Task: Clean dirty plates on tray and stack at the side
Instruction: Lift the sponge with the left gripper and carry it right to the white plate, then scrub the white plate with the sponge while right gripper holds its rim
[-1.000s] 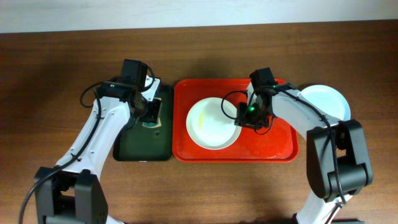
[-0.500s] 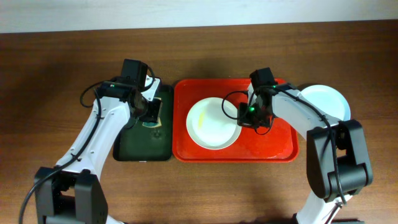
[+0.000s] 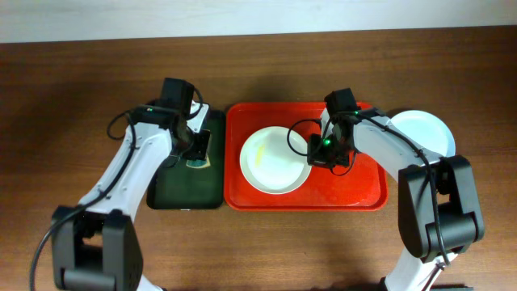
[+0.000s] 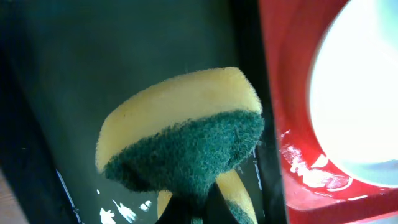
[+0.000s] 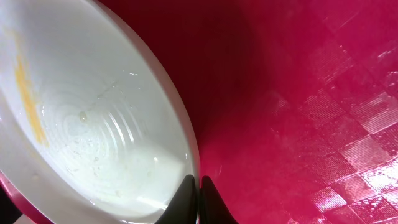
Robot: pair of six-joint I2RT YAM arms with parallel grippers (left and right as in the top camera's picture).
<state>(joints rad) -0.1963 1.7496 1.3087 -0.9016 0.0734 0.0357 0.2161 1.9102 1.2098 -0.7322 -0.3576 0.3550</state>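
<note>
One side plate (image 3: pixel 424 129) rests on the desk (image 3: pixel 81 97) on the right claw's (image 3: pixel 325 153) outer side, off the red tray (image 3: pixel 347 198) (looks wiped, can't confirm). The smeared plate (image 3: pixel 275 160) lies on the red tray, yellow streak showing, its rim pinched tight in the right claw. The left claw (image 3: pixel 196 149) is clamped on the sponge (image 4: pixel 186 130) over the dark green tray (image 3: pixel 182 190). Scrub and stacking remain, I judge. Third plate not in view. No readable labels or writing.

Red tray (image 3: pixel 347 192): rectangular, raised rim, flat at the tabletop's centre. White plate (image 3: pixel 275 166): upright on the tray's left half, wet, with a yellow smear near its left rim. Other white plate (image 3: pixel 422 131): on the tabletop just beside the tray's far right corner.
</note>
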